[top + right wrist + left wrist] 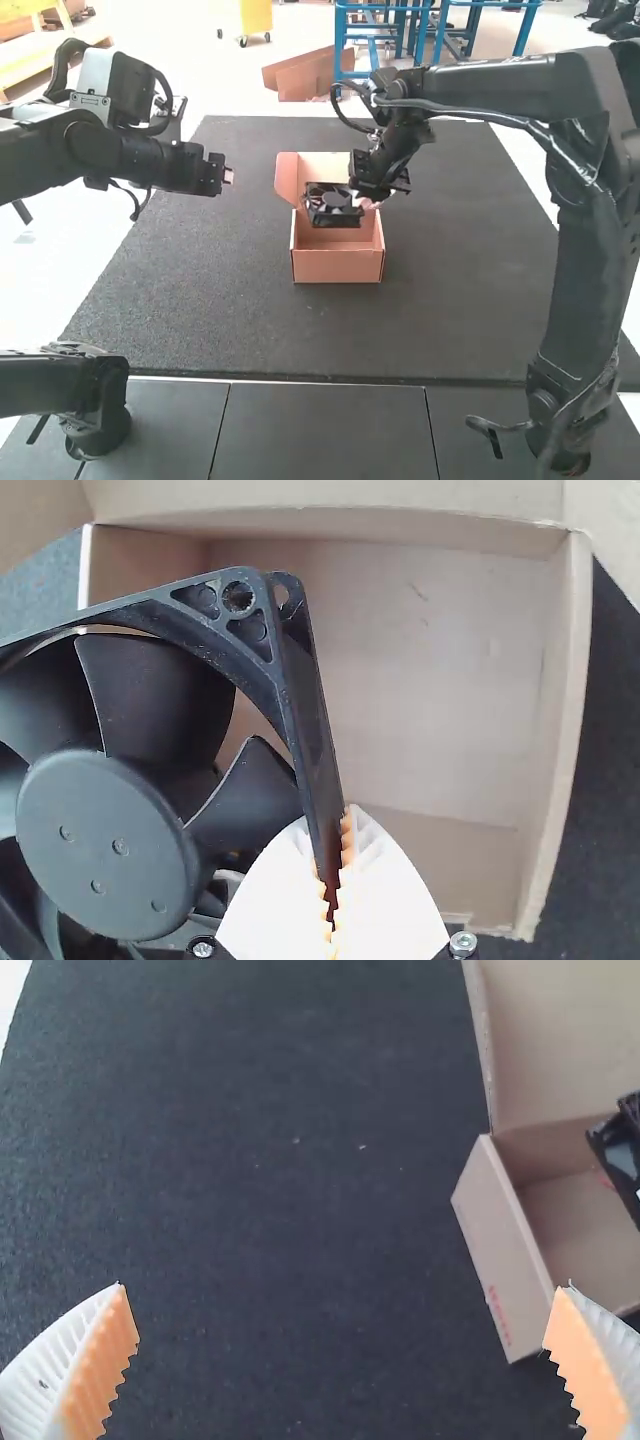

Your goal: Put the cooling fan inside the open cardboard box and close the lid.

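On the left, the left gripper hangs over the black mat, a little way from the box. Its two fingers are spread wide apart with nothing between them. In the middle sits the open cardboard box with its lid up. The cooling fan is at the box's opening, toward the back, and it is tipped. The right gripper pinches the fan's thin edge tight.
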Controlling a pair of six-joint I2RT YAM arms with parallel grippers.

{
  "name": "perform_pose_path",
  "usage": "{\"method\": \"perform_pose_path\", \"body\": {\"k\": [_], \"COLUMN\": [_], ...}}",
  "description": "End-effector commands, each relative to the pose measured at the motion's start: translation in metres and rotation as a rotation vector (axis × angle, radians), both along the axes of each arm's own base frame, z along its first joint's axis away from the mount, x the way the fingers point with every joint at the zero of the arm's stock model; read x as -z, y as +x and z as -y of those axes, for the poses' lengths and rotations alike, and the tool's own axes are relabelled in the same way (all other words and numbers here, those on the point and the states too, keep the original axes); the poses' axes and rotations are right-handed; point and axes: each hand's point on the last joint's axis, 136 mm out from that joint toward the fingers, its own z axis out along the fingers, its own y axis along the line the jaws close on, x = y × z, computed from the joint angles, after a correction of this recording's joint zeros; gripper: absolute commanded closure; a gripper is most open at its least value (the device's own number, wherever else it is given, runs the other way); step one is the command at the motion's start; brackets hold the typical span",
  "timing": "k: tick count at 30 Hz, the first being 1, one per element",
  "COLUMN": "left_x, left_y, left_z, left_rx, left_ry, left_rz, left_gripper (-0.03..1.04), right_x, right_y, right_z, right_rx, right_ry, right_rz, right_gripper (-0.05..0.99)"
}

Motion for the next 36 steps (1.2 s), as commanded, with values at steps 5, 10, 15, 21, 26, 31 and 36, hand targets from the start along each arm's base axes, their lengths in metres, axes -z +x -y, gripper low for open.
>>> {"method": "perform_pose_path", "body": {"k": [5,10,15,21,26,31,36], "left_x": [-0.001,0.0,0.0,-0.002,-0.004,-0.005,-0.005], "left_y": [0.002,0.001,0.001,0.001,0.003,0.004,0.011], "left_z": [0.0,0.001,0.001,0.003,0.002,0.003,0.003], "left_rx": [0.006,0.01,0.012,0.017,0.016,0.016,0.011], "left_ry": [0.01,0.008,0.006,0.002,0.0,-0.002,-0.005], "left_rz": [0.004,0.002,0.001,0.003,0.012,0.02,0.03], "left_gripper": [0.05,0.05,0.05,0.05,0.05,0.05,0.05], "right_x": [0.008,0.018,0.032,0.052,0.069,0.061,0.042], "right_y": [0.013,0.021,0.024,0.024,0.029,0.038,0.04], "right_z": [-0.006,-0.001,-0.002,0.002,0.008,0.004,-0.002], "right_rx": [0.043,0.07,0.086,0.093,0.112,0.121,0.105], "right_ry": [-0.067,-0.106,-0.118,-0.154,-0.176,-0.13,-0.098], "right_rz": [0.049,0.067,0.053,0.022,0.003,0.003,-0.006], "right_gripper": [0.95,0.95,0.95,0.95,0.95,0.68,0.24]}}
